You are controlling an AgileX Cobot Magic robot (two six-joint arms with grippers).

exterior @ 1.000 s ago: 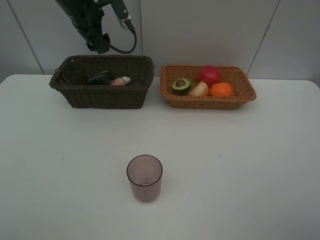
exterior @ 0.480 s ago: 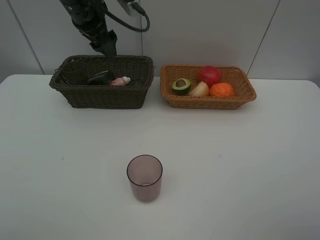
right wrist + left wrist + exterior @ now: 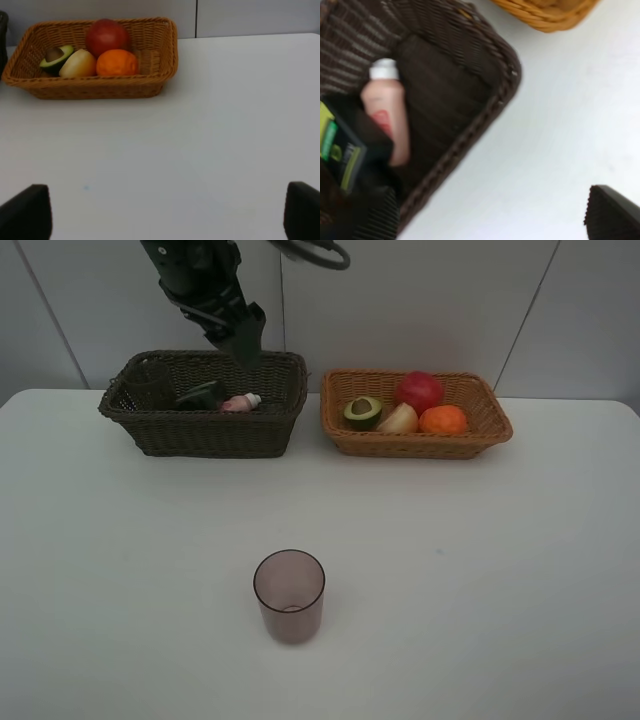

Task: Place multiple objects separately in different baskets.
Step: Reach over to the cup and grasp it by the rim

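We saw a wide white table [image 3: 480, 570] with open room on every side of a lone translucent brownish-pink cup [image 3: 289, 595], which stood upright near the front, well apart from both baskets. Along the far edge sat the dark brown basket [image 3: 205, 428], the deeper one, and just beside it, not touching, the shallower light orange-tan basket [image 3: 415, 443]. Our left arm reached over the back rim of the dark basket, its left gripper [image 3: 245, 340] spread wide and holding nothing; in its wrist view one dark fingertip [image 3: 612, 212] hung over bare table past the basket's corner. The right gripper [image 3: 165, 215] stood wide as well, empty, over clear table in front of the tan basket. In that basket lay a red apple [image 3: 419, 391], an orange tangerine [image 3: 443, 420], a peach-coloured fruit [image 3: 399, 419] and an avocado half [image 3: 363, 411], cut face up with its pit showing, all crowded together. In the dark basket we made out a second cup [image 3: 150, 383] at the left end, a dark box with green and yellow print, and a small pink bottle [image 3: 386, 107] with a white cap beside it.
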